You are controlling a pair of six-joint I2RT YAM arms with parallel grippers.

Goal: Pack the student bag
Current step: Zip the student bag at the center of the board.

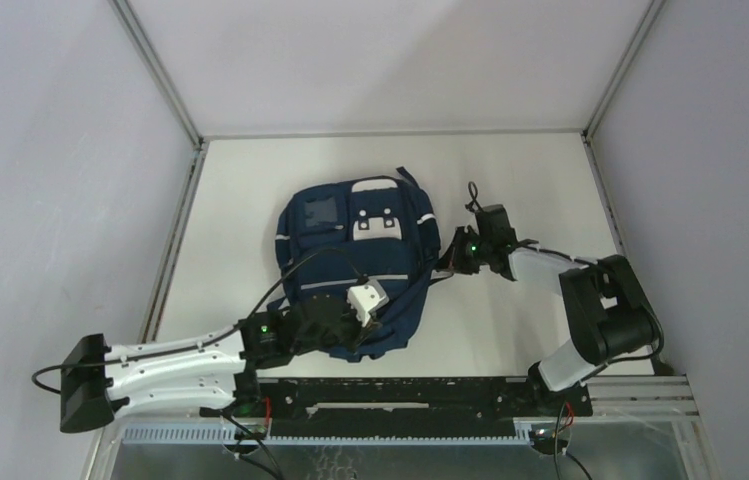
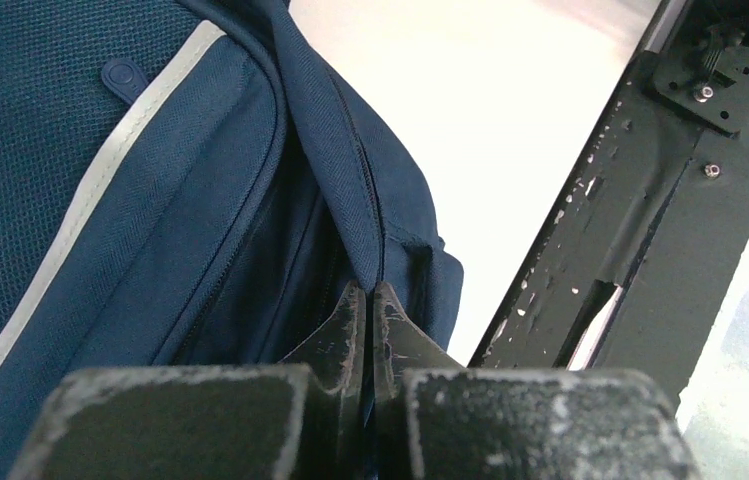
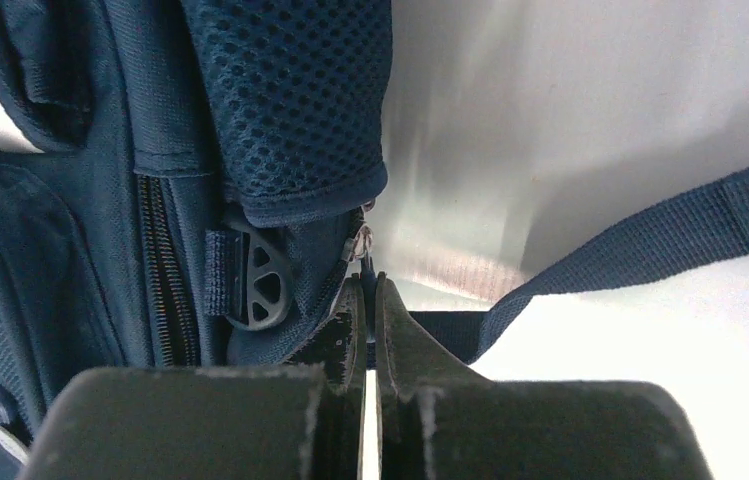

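Note:
The student bag [image 1: 355, 255], navy blue with white patches, lies flat in the middle of the white table. My left gripper [image 1: 375, 305] is at the bag's near right part. In the left wrist view it [image 2: 370, 292] is shut on a raised fold of the bag's fabric [image 2: 350, 200] next to a zipper seam. My right gripper [image 1: 447, 258] is at the bag's right edge. In the right wrist view it [image 3: 369, 285] is shut on a small zipper pull [image 3: 361, 243] below the mesh side pocket [image 3: 290, 100]. The inside of the bag is hidden.
A black mounting rail [image 1: 430, 395] runs along the near table edge and shows close to the left gripper as the rail [image 2: 640, 230]. A loose bag strap [image 3: 650, 240] trails across the table on the right. Grey walls [image 1: 50, 200] enclose the table on three sides.

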